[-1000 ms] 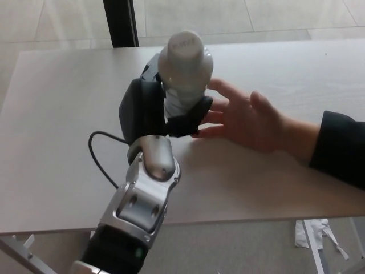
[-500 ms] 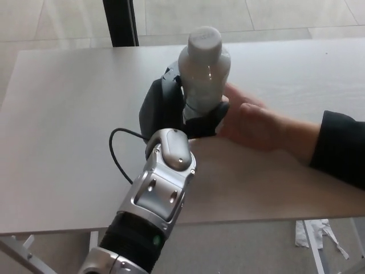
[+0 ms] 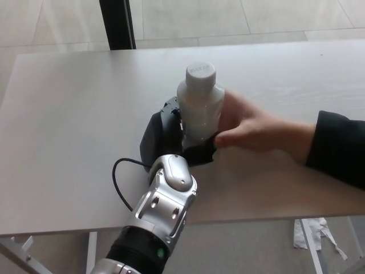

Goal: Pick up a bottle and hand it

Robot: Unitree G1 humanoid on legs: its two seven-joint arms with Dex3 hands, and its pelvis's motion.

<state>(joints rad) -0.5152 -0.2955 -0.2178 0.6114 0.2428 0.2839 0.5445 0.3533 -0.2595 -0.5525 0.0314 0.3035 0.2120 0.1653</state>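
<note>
A white plastic bottle (image 3: 199, 103) with a white cap stands upright above the table's middle. My left hand (image 3: 171, 134) is shut on its lower part, black fingers wrapped around the base from the left. A person's hand (image 3: 254, 128) in a dark sleeve reaches in from the right and closes around the bottle's right side, touching it. My right hand does not show.
The pale table (image 3: 68, 114) stretches under both hands. Its front edge runs across the bottom of the picture. A black post (image 3: 117, 23) stands behind the table's far edge. Crumpled paper (image 3: 316, 234) lies on the floor at the lower right.
My left hand has carried the bottle right and down toward the person's hand. The person's fingers, flat and open before, have curled around the bottle.
</note>
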